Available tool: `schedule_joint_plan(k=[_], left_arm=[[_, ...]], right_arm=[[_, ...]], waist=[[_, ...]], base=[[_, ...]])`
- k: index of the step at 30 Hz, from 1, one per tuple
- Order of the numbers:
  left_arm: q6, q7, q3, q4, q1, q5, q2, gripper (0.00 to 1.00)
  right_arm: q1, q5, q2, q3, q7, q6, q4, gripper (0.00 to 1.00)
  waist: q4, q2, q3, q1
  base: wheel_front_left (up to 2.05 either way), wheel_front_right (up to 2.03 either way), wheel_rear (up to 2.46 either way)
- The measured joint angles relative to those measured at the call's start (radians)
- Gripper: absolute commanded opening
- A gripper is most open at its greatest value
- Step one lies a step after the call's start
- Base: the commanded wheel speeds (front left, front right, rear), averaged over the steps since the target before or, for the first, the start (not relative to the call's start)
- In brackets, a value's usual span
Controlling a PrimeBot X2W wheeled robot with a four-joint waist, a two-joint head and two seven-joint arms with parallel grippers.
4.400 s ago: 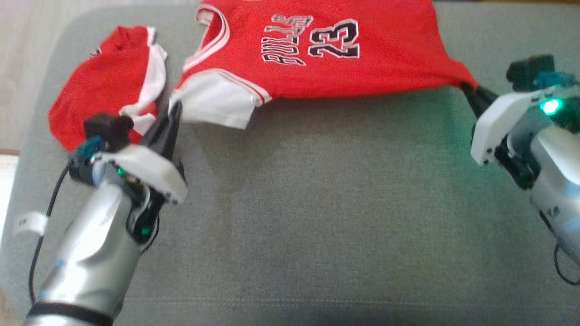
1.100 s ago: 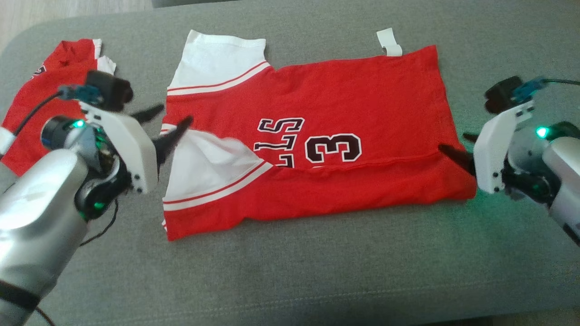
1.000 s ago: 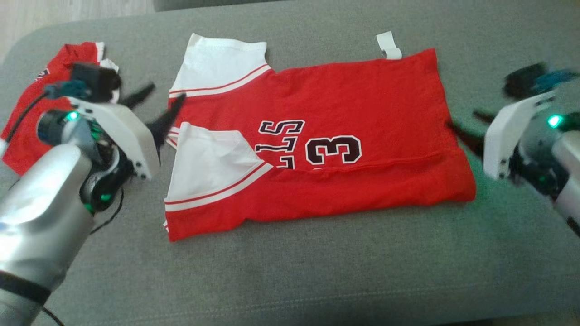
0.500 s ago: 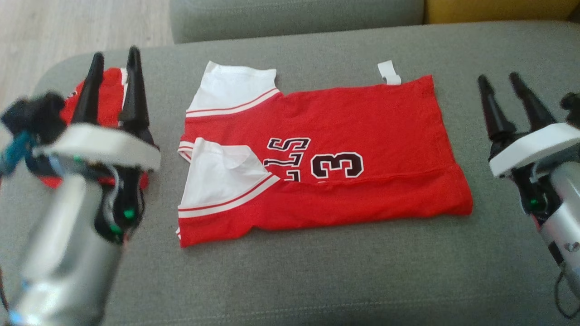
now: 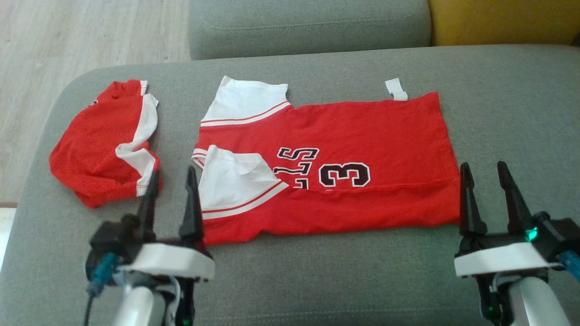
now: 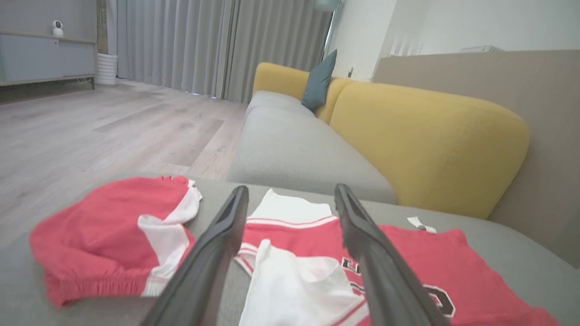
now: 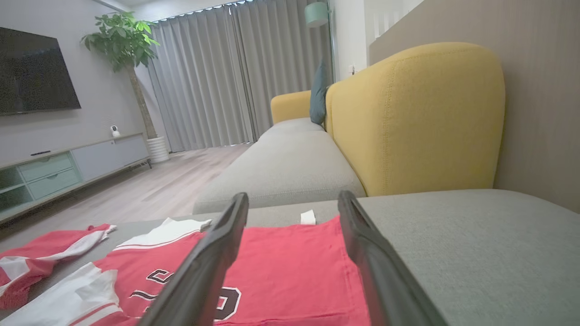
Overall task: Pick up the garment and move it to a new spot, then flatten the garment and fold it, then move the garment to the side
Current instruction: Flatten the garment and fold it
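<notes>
The garment (image 5: 344,136), a red jersey with white sleeves and dark lettering, lies folded once lengthwise on the grey cushion (image 5: 317,280). It also shows in the left wrist view (image 6: 408,258) and the right wrist view (image 7: 281,267). My left gripper (image 5: 173,174) stands open by the jersey's near left corner, holding nothing. Just off the near right corner my right gripper (image 5: 485,168) is open and holds nothing as well. Both point away from me, fingers raised above the cushion.
Red shorts with white trim (image 5: 104,140) lie bunched at the cushion's left end, close to my left gripper. A second grey cushion (image 5: 308,22) and a yellow backrest (image 5: 503,20) lie beyond. Wooden floor (image 5: 81,36) is off the left edge.
Both grippers have drawn back from the jersey's ends toward me, turned to point forward and opened. The head camera has tilted up, so the whole picture has shifted downward.
</notes>
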Motion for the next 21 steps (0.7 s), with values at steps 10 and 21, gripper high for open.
schedule_joint_plan(k=[10,21], left_arm=[[0.001,0.000,0.002,0.144,0.020,0.083,-0.027,1.00],[0.044,0.043,0.011,0.504,-0.073,0.090,-0.029,1.00]], right_arm=[[0.012,-0.043,0.025,-0.009,0.007,0.000,-0.044,1.00],[0.010,-0.022,0.031,-0.016,0.033,0.000,-0.081,1.00]], waist=[[-0.007,0.0000,0.017,0.0000],[-0.051,0.0000,0.046,0.0000]], base=[[0.00,0.00,0.00],[0.00,0.00,0.00]])
